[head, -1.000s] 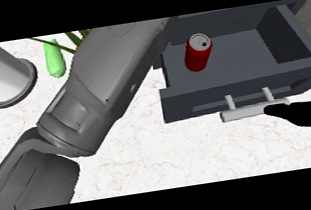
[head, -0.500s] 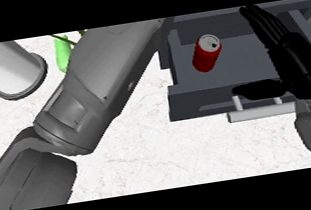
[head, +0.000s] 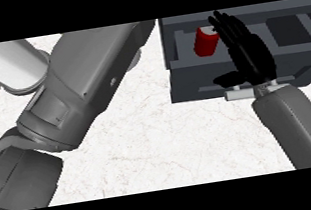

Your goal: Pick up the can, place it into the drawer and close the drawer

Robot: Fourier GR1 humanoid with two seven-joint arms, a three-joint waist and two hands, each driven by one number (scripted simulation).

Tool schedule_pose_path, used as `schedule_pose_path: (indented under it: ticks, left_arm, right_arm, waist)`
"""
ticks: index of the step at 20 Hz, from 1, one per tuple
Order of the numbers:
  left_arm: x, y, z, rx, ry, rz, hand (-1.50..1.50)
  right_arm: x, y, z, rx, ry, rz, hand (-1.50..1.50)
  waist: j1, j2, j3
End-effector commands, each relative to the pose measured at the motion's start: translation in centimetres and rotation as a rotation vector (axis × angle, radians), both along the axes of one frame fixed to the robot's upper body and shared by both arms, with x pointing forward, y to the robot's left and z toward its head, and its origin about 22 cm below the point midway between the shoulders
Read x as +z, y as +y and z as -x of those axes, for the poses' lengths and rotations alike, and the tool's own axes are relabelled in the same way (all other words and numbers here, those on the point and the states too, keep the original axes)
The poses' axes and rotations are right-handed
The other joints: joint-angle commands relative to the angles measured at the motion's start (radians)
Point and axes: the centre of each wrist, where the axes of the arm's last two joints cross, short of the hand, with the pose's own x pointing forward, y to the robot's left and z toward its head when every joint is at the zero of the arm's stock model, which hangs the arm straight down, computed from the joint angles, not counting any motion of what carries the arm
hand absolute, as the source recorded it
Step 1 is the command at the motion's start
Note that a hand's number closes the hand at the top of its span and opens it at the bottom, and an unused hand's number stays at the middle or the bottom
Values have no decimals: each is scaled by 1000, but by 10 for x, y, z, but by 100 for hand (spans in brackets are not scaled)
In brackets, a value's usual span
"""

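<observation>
Now planted over the drawer front: right hand (head: 249, 55) with fingers straight and holding nothing, thumb near the handle (head: 240, 93), already beside the handle earlier. Can (head: 206, 40) already upright inside the open drawer (head: 184, 80), so only closing left, probably. Left forearm (head: 81, 88) stretched diagonally, its hand out of sight.

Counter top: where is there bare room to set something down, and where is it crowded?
Bare counter lies between the left forearm and the right forearm, below the drawer. It is crowded inside the drawer: the can stands there, and the right robot hand stretches over it, above the handle. The white cylinder fills the upper left.
</observation>
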Motion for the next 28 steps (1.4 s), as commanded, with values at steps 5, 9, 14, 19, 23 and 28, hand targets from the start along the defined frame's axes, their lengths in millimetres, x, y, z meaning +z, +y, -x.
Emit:
schedule_pose_path:
  ticks: [5,9,14,19,23,28]
  left_arm:
    - [3,24,-5,11,8,-5,-150]
    - [13,50,-9,12,5,-16,-150]
    - [0,67,-9,21,27,-17,-150]
    - [-2,81,-8,29,11,-16,-150]
    - [-5,84,-3,15,25,-9,-150]
    - [-15,85,3,-7,50,-19,-150]
  right_arm:
    - [-12,14,-48,-85,-63,46,-150]
    - [-7,13,-62,-140,-128,49,-150]
    - [2,34,-78,-160,-172,45,-150]
    - [24,27,-95,-198,-221,74,-150]
    - [33,23,-102,-195,-243,69,-150]
    - [73,27,-114,-178,-240,33,-150]
  waist:
    - [30,0,0]
    - [42,-4,0]
    - [54,-5,-1]
    - [84,10,0]
    - [80,7,0]
    - [95,10,0]
